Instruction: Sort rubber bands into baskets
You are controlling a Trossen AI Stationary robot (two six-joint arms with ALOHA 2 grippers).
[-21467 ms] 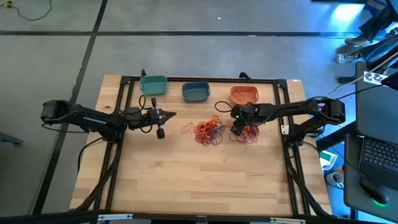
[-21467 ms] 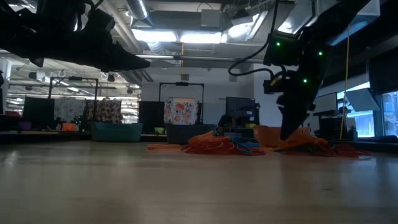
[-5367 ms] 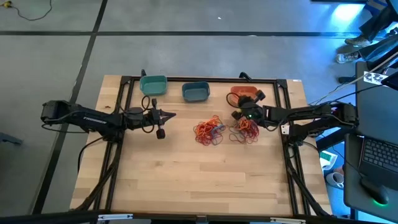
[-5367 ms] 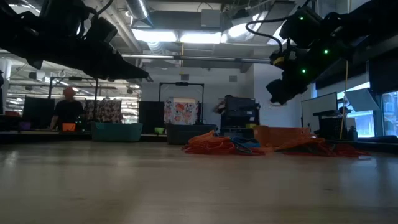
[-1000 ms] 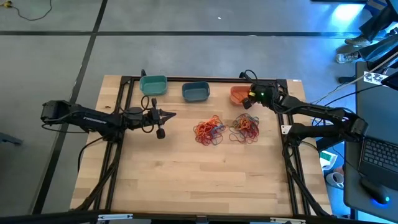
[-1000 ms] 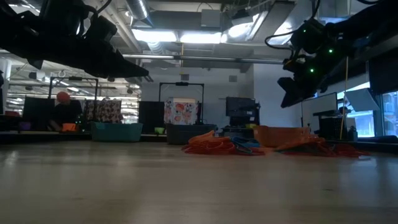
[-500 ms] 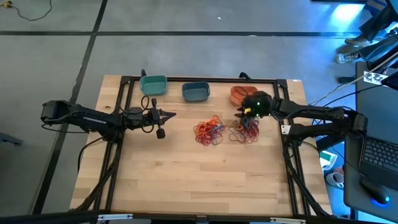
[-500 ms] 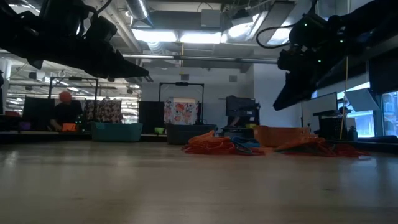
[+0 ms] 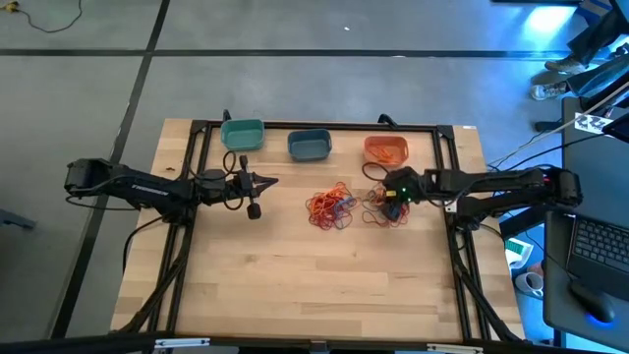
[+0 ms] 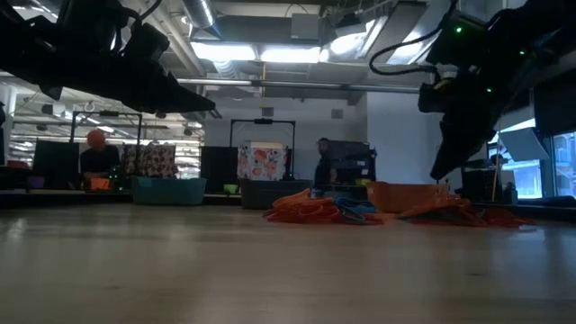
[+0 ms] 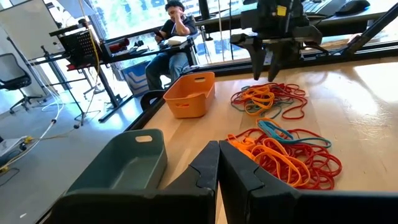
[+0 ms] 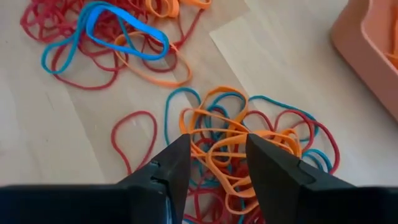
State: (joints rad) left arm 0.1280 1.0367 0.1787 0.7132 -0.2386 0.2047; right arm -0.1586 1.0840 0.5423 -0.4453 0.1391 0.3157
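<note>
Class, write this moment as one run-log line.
right gripper: open, above right pile of thin elastic rubber bands | left gripper: shut, waiting | orange plastic basket: holds bands

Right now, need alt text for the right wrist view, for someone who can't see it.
The right gripper, jaws open, hangs over a tangle of orange, red and blue rubber bands on the wooden table, holding nothing. A second loose pile lies beyond, and the orange basket shows at one edge.
</note>
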